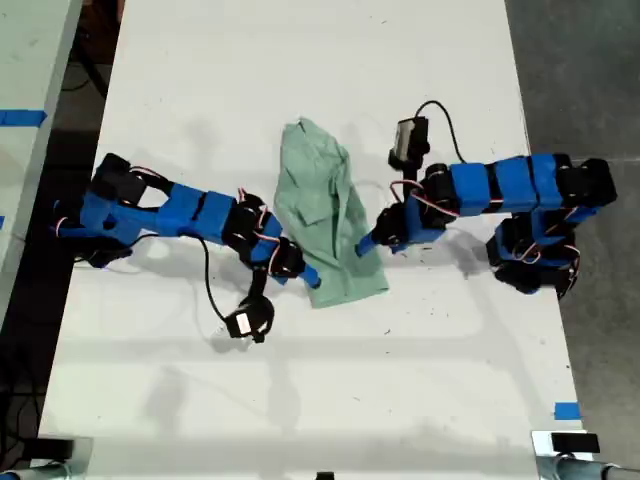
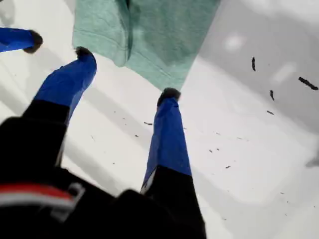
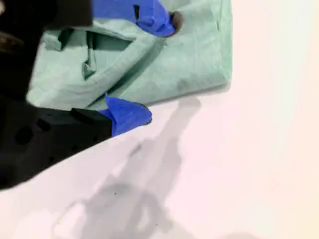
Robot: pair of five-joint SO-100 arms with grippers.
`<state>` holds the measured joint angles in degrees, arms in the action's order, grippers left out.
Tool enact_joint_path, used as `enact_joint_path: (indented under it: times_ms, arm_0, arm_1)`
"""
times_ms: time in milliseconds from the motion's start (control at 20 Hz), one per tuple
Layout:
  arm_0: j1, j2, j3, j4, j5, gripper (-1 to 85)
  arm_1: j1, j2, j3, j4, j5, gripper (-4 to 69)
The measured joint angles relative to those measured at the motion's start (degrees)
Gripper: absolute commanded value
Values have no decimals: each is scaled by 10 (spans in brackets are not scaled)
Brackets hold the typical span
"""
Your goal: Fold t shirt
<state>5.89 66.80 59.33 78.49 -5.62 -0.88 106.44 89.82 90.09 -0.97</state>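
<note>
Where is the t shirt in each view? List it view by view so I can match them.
Exterior view: t shirt lies mid-table between both arms.
First wrist view: t shirt just beyond the open claw's tips.
Second wrist view: t shirt under and between the claw's fingers.
Shared landmark: the shirt's hem corner.

Your two arms point(image 1: 190, 213) blue with black joints, red, white and black wires looped along them, black cables to small wrist cameras point(image 1: 408, 141), blue fingers point(image 2: 168, 142) tipped black.
</note>
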Motion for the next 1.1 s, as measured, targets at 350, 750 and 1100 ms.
enact_joint_path:
  times_ms: [350,750,1100]
  arm_0:
    - [5,-94,-2,-76,-32,214]
    - [7,-141,-49,-112,-22,0]
    - [25,-142,-56,-83,-23,0]
  arm_1:
    - [-38,-64,-1,-29,23,273]
    - [-43,-84,-1,-48,29,267]
    - [-60,-157,-2,-114,33,262]
